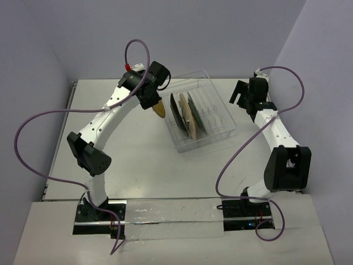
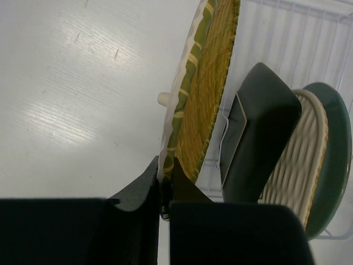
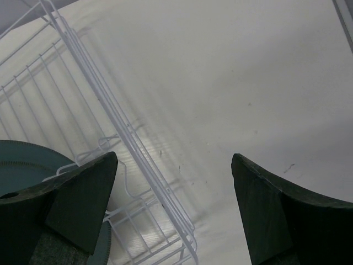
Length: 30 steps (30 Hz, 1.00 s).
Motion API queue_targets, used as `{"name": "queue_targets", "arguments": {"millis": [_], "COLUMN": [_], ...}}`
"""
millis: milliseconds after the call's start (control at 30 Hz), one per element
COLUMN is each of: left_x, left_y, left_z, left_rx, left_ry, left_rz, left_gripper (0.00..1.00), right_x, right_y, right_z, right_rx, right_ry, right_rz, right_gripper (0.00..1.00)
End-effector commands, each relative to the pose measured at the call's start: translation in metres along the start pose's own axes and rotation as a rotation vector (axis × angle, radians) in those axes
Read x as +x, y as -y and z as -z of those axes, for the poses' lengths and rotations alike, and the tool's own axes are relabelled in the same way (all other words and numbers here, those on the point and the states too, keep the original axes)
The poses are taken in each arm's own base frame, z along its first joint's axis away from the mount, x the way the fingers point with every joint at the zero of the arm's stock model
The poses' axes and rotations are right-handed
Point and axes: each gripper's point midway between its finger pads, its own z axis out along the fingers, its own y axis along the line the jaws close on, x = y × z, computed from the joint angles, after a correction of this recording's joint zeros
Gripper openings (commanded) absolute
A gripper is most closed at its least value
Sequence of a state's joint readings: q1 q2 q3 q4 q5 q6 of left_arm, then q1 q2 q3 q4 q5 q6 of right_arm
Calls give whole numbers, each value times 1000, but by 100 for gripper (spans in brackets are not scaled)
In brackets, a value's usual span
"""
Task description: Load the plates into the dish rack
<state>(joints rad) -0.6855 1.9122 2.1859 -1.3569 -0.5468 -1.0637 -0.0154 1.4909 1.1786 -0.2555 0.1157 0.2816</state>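
Note:
My left gripper [image 1: 153, 99] is shut on the rim of the tan woven round plate [image 1: 159, 109] and holds it on edge at the dish rack's left wall. In the left wrist view the plate [image 2: 212, 94] stands edge-on between my fingers [image 2: 140, 190], right beside the black square plate [image 2: 265, 127]. The wire dish rack [image 1: 220, 107] holds three upright plates: black [image 1: 175, 110], tan woven rounded square [image 1: 189, 117] and grey-blue [image 1: 198, 113]. My right gripper [image 1: 241, 91] is open and empty above the rack's right wall [image 3: 110, 110].
The rack sits at the back middle of the white table [image 1: 127, 160]. Purple walls close in behind and on both sides. Purple cables loop over both arms. Upright tines [image 1: 212, 117] stand in the rack's right half.

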Motion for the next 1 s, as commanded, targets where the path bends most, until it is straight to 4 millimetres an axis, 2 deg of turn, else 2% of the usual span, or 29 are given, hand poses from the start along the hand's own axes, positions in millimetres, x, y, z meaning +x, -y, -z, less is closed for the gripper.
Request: {"name": "queue_targets", "arguments": {"millis": [0,67,367,533,633,800,967], "left_x": [-4,0,26,50,54,61,71], "left_y": [18,25,38,53,52,39,48], "left_z": [25,28,10,1,2,-3,-10], "left_rx": [77,94,61,56,44,-5,8], "left_ry": [19,21,-7,-20,-2,9,-25], "left_rz": [14,0,-50,-123,-131,-132,-176], "left_gripper": [0,0,0,0,0,0,0], "right_x": [-14,-10,3,6,8,12,15], "right_y": [2,1,4,2,0,-1,-2], "right_z": [-2,-5,-8,-8,-8,-11,-12], "right_rx": [30,25,28,18,5,3,-6], "right_ry": [28,12,-24,-35,-42,-56,-67], "right_rz": [19,20,36,31,27,21,14], "right_gripper": [91,91,91,91,91,91,91]}}
